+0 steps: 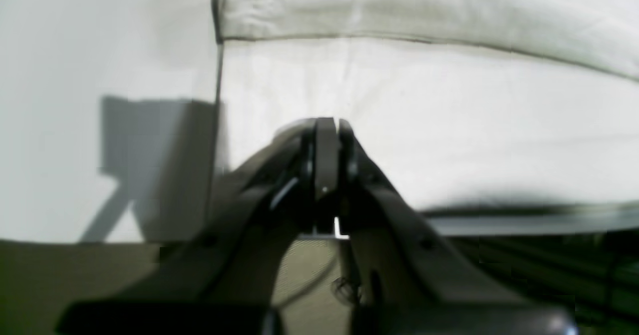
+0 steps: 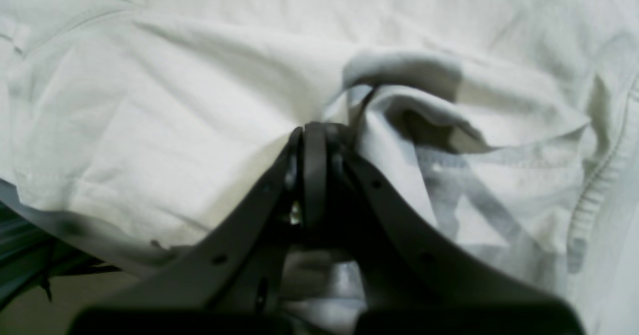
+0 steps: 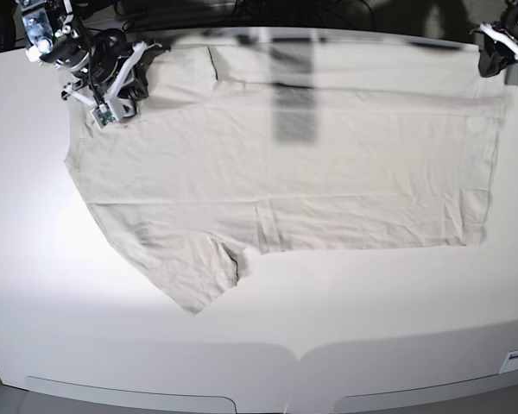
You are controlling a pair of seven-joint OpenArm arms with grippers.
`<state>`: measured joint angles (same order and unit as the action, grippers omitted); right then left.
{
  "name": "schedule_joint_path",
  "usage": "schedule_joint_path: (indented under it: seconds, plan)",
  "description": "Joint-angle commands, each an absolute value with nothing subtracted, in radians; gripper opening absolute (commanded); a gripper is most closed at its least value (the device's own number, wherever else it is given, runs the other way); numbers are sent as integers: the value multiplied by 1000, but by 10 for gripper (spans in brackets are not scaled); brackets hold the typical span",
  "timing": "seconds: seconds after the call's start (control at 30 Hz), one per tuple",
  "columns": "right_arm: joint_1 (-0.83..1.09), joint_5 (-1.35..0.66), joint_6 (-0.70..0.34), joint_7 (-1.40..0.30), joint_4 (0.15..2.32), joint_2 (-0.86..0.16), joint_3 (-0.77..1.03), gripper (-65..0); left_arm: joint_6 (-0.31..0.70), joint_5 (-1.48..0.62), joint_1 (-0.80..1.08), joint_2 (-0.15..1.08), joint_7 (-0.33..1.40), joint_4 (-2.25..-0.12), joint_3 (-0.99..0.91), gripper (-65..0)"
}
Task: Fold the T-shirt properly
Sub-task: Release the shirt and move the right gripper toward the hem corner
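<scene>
The pale beige T-shirt lies spread on the white table, neck end to the left and bottom hem to the right. Its far long edge is turned over in a strip. My right gripper is at the far left by the shoulder. In the right wrist view it is shut on a bunched fold of the cloth. My left gripper is at the far right hem corner. In the left wrist view it is shut on the cloth's edge.
The near sleeve lies flat, pointing to the front. Bare white table shows beside the shirt's edge. The table's far edge with dark cables runs just behind both grippers. Wide white table surface lies in front of the shirt.
</scene>
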<state>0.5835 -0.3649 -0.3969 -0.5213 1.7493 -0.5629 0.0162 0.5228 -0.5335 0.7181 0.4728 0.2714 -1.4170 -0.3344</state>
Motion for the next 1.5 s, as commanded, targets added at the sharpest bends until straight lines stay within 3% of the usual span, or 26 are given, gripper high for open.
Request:
schedule_joint_path:
  seconds: [0.0,0.37,0.77,0.83,0.87,1.13,1.47]
  plan:
    - [574,-347,-385,-536,1764,-576,22,-650,456,-419,765,466,479,-1411,-344,-650]
    - [455,-348,-385,-609,1909,-576,22,-650,457,-552,755,481,553,-1728,-650,-650]
    - [297,-388,-386,-646,1904,-574,22,-650,457,-674,570,582,485,-1712,-659,-631]
    - [279,-405,-387,-651,1904,-574,22,-650,461,-720,514,582,485,-1669,-659,-491]
    - [271,-404,-387,-652,1904,-574,22,-650,474,-738,485,582,485,-1639,-659,-454]
    - [244,-404,-396,-672,1904,-574,22,-650,696,-759,209,583,515,-1264,-594,-447]
    - [244,-402,-397,-736,1904,-574,22,-650,698,-376,-224,583,432,-788,-420,-447]
